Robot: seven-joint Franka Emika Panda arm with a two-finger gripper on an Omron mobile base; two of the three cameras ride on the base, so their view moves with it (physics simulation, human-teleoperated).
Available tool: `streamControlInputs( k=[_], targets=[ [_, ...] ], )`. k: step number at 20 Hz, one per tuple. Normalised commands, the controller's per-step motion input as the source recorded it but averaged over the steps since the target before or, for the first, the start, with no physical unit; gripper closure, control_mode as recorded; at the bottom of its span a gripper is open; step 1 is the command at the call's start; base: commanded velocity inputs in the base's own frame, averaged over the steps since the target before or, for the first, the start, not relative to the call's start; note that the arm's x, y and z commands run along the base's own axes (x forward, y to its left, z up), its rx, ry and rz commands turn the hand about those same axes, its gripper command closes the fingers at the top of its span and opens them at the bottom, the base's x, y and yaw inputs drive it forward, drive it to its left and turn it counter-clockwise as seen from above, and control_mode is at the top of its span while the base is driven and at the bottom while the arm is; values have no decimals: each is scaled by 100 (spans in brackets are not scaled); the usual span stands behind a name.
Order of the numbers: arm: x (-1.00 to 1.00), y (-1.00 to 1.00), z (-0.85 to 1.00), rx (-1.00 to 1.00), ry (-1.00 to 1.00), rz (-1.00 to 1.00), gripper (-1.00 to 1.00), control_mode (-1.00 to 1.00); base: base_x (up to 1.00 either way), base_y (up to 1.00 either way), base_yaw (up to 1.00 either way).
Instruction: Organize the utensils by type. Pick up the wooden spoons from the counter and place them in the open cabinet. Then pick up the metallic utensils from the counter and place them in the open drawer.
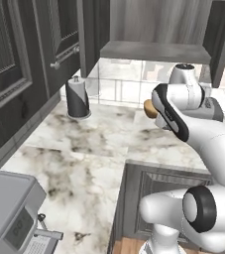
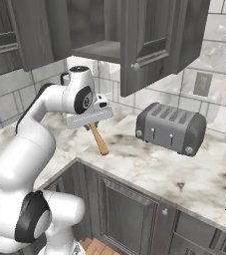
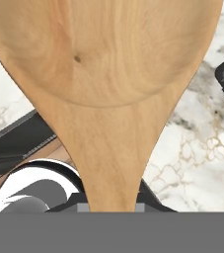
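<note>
Wooden spoon [image 2: 99, 139] pinched in the claw [image 2: 91, 124] hangs over the counter [image 2: 149, 164], toaster [image 2: 170, 128] just beside it.

Open cabinet [image 2: 104, 50] shelf above, toaster [image 2: 170, 128] right, bare counter [image 2: 184, 174] between.

We see the white arm [image 1: 193, 129] reaching over the marble counter [image 1: 84, 149], with a tan wooden spoon [image 1: 149, 109] tip poking out just left of it. A paper towel roll [image 1: 77, 98] stands upright at the far left, below the open cabinet [image 1: 153, 49].
</note>
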Motion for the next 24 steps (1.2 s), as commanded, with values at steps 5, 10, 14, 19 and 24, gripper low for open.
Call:
streamControlInputs(
  k=[5, 10, 14, 19, 24],
  targets=[
    [0, 0, 0, 0, 0, 0, 100, 100, 36, -14, -20],
    [0, 0, 0, 0, 0, 0, 100, 100, 43, 2, -10],
    [0, 0, 0, 0, 0, 0, 100, 100, 57, 1, 0],
    [0, 0, 0, 0, 0, 0, 100, 100, 71, 1, 0],
    [0, 0, 0, 0, 0, 0, 100, 100, 43, 29, 0]
  ],
)
